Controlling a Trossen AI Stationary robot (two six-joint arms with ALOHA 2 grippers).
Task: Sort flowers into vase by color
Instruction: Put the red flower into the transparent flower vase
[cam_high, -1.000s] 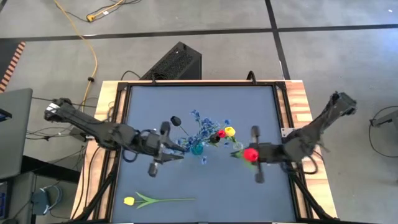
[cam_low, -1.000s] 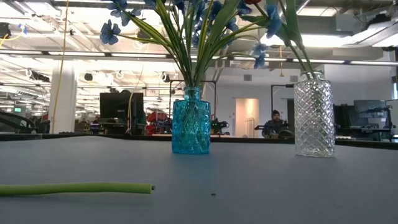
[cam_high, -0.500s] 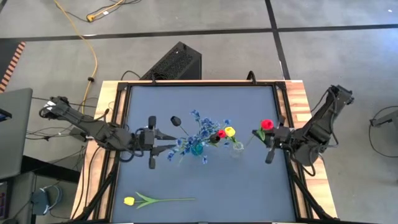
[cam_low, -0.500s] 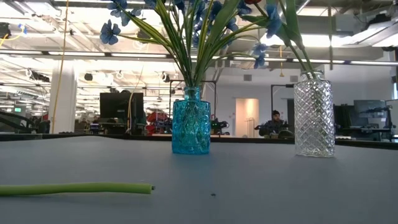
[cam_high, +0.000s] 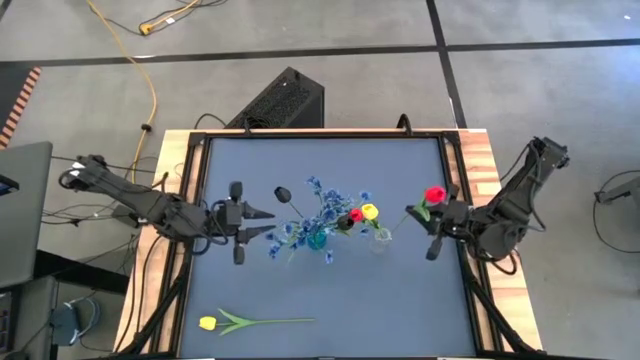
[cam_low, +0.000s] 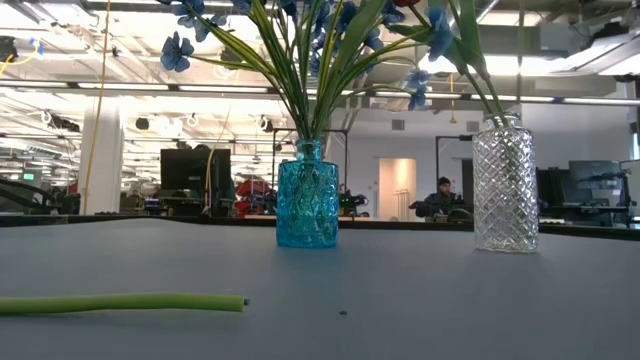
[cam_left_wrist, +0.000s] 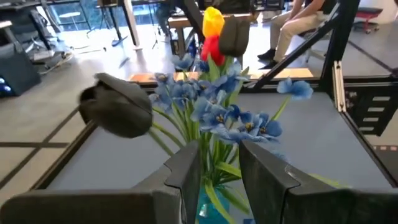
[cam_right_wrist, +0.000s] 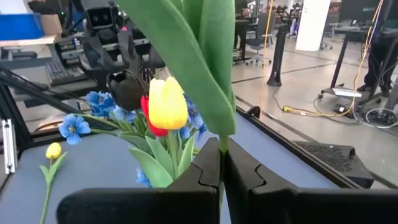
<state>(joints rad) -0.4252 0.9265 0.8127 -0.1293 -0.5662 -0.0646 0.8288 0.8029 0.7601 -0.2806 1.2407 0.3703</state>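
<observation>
A blue glass vase (cam_high: 316, 238) holds blue blossoms (cam_high: 325, 200) and a dark bud (cam_high: 283, 193). A clear glass vase (cam_high: 381, 238) beside it holds a yellow tulip (cam_high: 369, 211) and a red tulip (cam_high: 354, 215). Another yellow tulip (cam_high: 207, 323) lies flat near the table's near edge. My left gripper (cam_high: 268, 223) is open and empty, left of the blue vase, pointing at it (cam_left_wrist: 219, 162). My right gripper (cam_high: 418, 216) is shut on a red tulip (cam_high: 432, 196), right of the clear vase. My right gripper pinches the red tulip's green stem (cam_right_wrist: 221, 144) between its two fingers, just below the leaves (cam_right_wrist: 208, 56). The fingers lie level, pointing toward the table's left, across the stem. The tulip is lifted clear of the table, and its blossom shows on the gripper's far side.
Both vases stand upright at the table's middle (cam_low: 307, 205) (cam_low: 504, 185). The lying tulip's stem (cam_low: 120, 302) stretches along the near edge. Wooden table rims (cam_high: 480, 170) run along both sides. A person sits in the room far behind the table (cam_low: 443, 198).
My left gripper has drawn back toward the table's left edge, away from the blue vase. My right gripper has carried the red tulip toward the table's right and far edges, away from the clear vase; the blossom now shows on the gripper's far side.
</observation>
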